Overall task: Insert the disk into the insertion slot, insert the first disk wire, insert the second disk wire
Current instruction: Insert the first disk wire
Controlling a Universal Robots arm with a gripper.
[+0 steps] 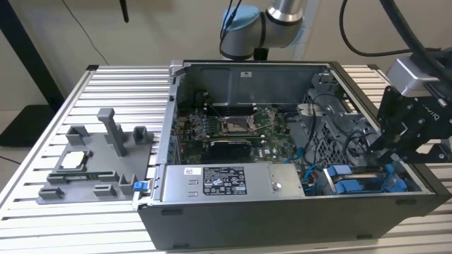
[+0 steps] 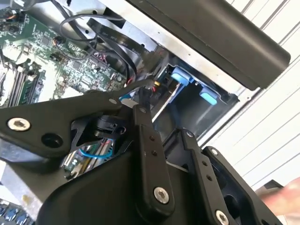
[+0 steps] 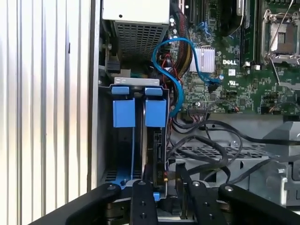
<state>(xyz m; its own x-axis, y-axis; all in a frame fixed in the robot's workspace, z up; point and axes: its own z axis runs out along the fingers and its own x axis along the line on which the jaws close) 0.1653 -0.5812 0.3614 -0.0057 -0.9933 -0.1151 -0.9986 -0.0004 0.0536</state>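
The disk (image 3: 157, 145) stands on edge in the insertion slot of the drive bay, its blue frame tab (image 3: 156, 112) next to a second blue tab (image 3: 123, 112). In the exterior view the blue frames (image 1: 353, 185) sit at the case's front right corner, and my gripper (image 1: 388, 156) reaches down into the bay beside them. My gripper (image 2: 143, 92) is open by a black disk wire connector (image 2: 157, 85) with red and yellow leads. It is near the connector at the disk's end (image 3: 161, 177).
The open computer case (image 1: 282, 233) lies on a slatted table, with the motherboard (image 1: 233, 127) and power supply (image 1: 233, 182) inside. A blue cable (image 3: 174, 70) and black cables (image 3: 211, 140) loop beside the bay. A grey fixture (image 1: 92, 169) with parts sits on the exterior view's left.
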